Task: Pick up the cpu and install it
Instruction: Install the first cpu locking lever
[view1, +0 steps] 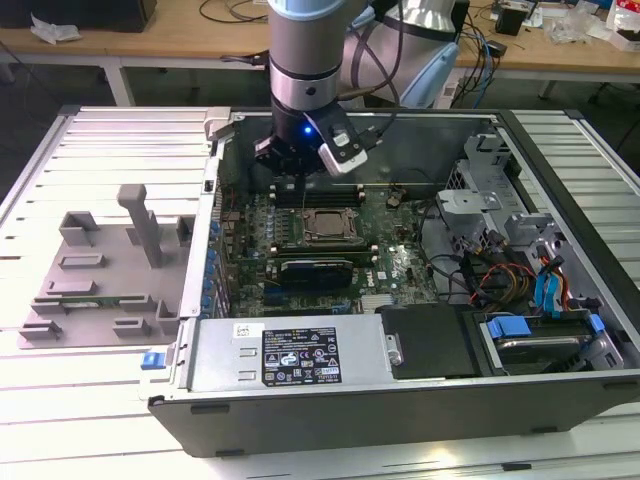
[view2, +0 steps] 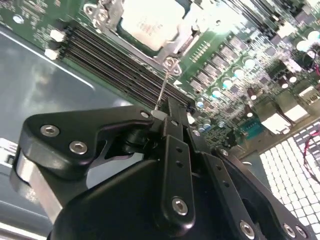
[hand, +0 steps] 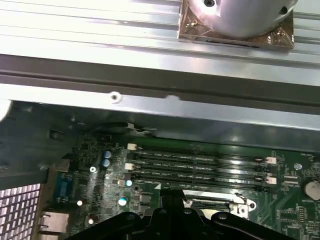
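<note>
Silvery cpu (view1: 324, 225) is sitting flat inside its dark metal-framed socket (view1: 322, 244) on the green motherboard (view1: 400, 265), near the middle of the open computer case (view1: 560, 215); in the second wrist view its pale metal top (view2: 150, 22) is lying within the frame, with a thin wire lever (view2: 163, 90) running from the socket's corner toward the tool. Gripper (view1: 300, 160) is hovering just above the board at the far side of the socket, over the empty memory slots (hand: 200, 167), and its black fingers (view2: 172, 150) are closed at the end of the socket's thin wire lever. Judging by this, the chip is already lying in place and the picking and placing part appears done; whether the socket frame and lever are fully latched cannot be told. Off at the exterior view's left, a grey parts tray (view1: 95, 275) is resting on the ribbed table (view1: 40, 190).
</note>
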